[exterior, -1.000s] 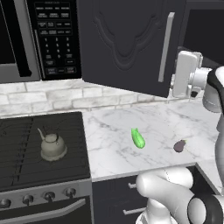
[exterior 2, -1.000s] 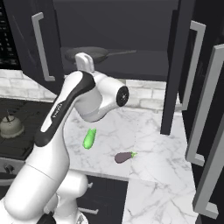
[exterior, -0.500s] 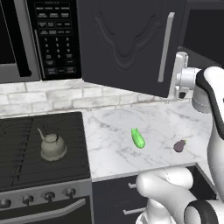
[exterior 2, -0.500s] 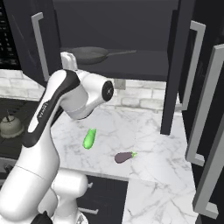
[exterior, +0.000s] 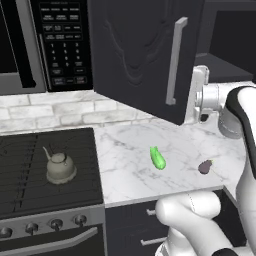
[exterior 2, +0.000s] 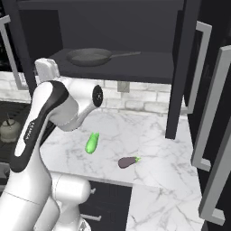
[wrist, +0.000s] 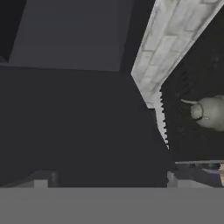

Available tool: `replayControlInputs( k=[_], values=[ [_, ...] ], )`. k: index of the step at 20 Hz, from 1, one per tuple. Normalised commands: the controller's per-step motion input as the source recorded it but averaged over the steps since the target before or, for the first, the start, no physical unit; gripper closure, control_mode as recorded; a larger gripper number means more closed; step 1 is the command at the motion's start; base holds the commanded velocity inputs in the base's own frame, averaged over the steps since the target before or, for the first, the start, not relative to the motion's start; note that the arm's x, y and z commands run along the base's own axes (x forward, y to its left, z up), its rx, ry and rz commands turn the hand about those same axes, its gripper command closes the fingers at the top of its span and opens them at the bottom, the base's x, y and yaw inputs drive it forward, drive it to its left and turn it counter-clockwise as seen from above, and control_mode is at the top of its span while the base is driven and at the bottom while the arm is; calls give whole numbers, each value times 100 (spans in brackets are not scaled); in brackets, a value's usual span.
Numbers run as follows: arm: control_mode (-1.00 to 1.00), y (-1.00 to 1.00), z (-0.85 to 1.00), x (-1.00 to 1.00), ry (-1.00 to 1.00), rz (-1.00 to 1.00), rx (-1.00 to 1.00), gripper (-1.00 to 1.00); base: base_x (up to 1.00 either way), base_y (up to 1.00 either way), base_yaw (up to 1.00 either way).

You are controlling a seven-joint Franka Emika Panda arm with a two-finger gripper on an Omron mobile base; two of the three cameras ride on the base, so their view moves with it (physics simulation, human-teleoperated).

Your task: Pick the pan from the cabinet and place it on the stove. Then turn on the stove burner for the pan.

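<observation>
Pan [exterior 2: 89,56] on open cabinet [exterior 2: 135,67] shelf, handle pointing right, untouched. Gripper [wrist: 107,181] beside left door, fingers wide apart, empty, apparently pushing the door wider open. Kettle [exterior: 60,166] on stove [exterior: 30,200], right burner taken.

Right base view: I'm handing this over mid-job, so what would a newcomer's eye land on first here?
First, the open cabinet with the pan sitting on its shelf, handle pointing right. Next, the white arm rising in front of it at the left, its open gripper up near the shelf's left edge, holding nothing. Below, a green vegetable and a small eggplant lie apart on the marble counter, and a kettle sits on the stove.
</observation>
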Motion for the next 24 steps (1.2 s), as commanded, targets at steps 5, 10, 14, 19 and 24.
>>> replayControlInputs(
  k=[5,10,14,19,24],
  values=[
    [-100,70,0,-58,0,11,0,-100,0,0,0],
    [-100,80,0,-34,0,6,0,-100,0,0,0],
    [-100,78,0,-26,0,3,0,-100,0,0,0],
    [-100,76,0,-19,0,1,0,-100,0,0,0],
    [-100,29,0,-5,0,2,-1,-100,0,0,0]
  ],
)
